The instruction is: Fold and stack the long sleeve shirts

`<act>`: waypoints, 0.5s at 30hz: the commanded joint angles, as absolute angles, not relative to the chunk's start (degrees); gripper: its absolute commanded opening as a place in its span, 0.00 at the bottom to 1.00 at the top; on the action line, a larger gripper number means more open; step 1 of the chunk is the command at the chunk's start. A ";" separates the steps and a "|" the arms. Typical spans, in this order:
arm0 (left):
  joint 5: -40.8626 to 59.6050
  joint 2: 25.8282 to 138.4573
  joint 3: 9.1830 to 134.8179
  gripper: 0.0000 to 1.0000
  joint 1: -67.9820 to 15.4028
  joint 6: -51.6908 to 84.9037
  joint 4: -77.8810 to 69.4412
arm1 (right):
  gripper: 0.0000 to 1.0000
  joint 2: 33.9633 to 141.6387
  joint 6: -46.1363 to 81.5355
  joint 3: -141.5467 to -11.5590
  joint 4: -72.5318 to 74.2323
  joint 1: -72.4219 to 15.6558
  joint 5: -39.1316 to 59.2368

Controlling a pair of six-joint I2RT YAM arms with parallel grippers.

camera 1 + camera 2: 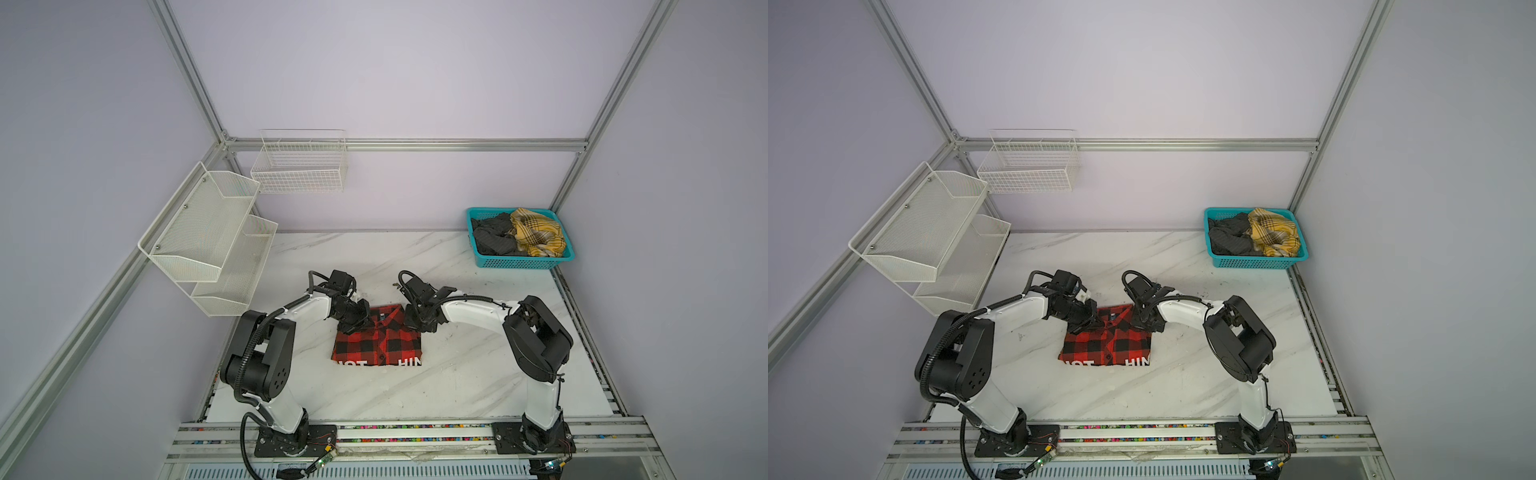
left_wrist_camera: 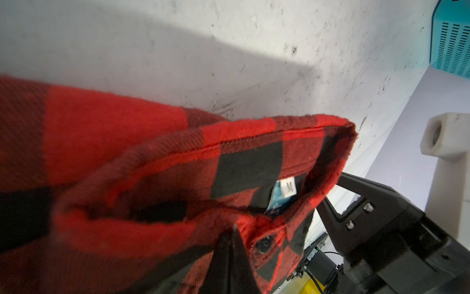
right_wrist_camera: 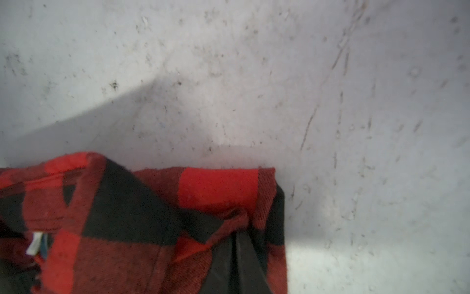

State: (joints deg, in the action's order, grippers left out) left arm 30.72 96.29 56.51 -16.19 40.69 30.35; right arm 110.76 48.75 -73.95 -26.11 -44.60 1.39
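A red-and-black check long sleeve shirt (image 1: 378, 343) (image 1: 1108, 343) lies folded in the middle of the marble table, collar at the far side and white letters along its near edge. My left gripper (image 1: 353, 327) (image 1: 1086, 326) is at the front of the shirt's collar. In the left wrist view its fingers (image 2: 232, 244) are pressed together, with cloth (image 2: 152, 157) gathered at their tips next to a button. My right gripper (image 1: 420, 326) (image 1: 1148, 326) is at the far right corner. In the right wrist view its fingers (image 3: 236, 254) pinch a bunched fold of the shirt (image 3: 218, 188).
A teal basket (image 1: 523, 262) (image 1: 1258, 262) at the back right holds a yellow plaid garment (image 1: 538, 232) and dark grey cloth (image 1: 494, 237). White mesh shelves (image 1: 208, 232) and a wire basket (image 1: 299, 166) hang on the left and back walls. A metal rail (image 1: 415, 432) runs along the table's front.
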 commanded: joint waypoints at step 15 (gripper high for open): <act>23.90 84.66 63.62 0.17 -16.06 36.78 42.40 | 0.23 101.63 48.05 -78.52 -41.60 -52.27 -7.77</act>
State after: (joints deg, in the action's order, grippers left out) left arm 27.00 88.25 57.95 -16.51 39.57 37.41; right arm 105.71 46.57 -79.13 -36.16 -49.76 -4.95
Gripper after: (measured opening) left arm 0.172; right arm 0.246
